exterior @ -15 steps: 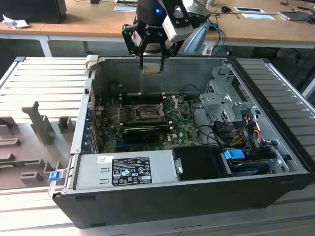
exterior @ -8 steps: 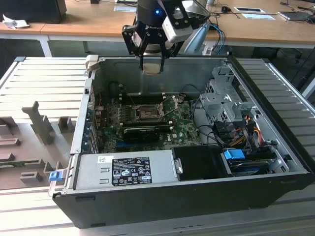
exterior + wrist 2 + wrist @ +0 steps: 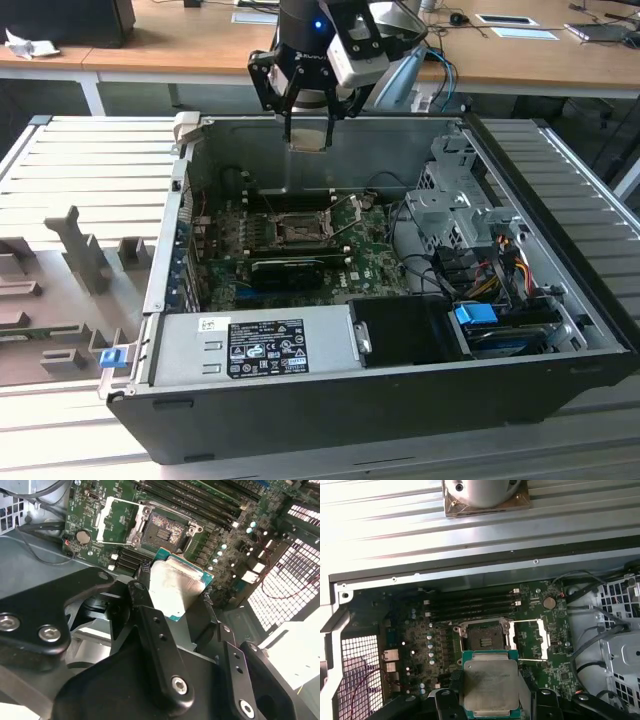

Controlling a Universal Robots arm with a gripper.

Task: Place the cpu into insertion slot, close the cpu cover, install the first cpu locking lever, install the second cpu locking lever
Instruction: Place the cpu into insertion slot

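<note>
One cpu (image 3: 177, 587), edges held by the hand (image 3: 172, 597)

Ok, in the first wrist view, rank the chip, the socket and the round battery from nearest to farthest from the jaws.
1. The chip: held between the jaws.
2. The socket: on the board, just beyond the chip.
3. The round battery: farthest, past the open cover.

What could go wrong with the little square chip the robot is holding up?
The cpu is pinched only at its edges by the end effector, up in the air, so it might slip and fall. If lowered crooked, it could miss the insertion slot or bump the open cpu cover.
</note>
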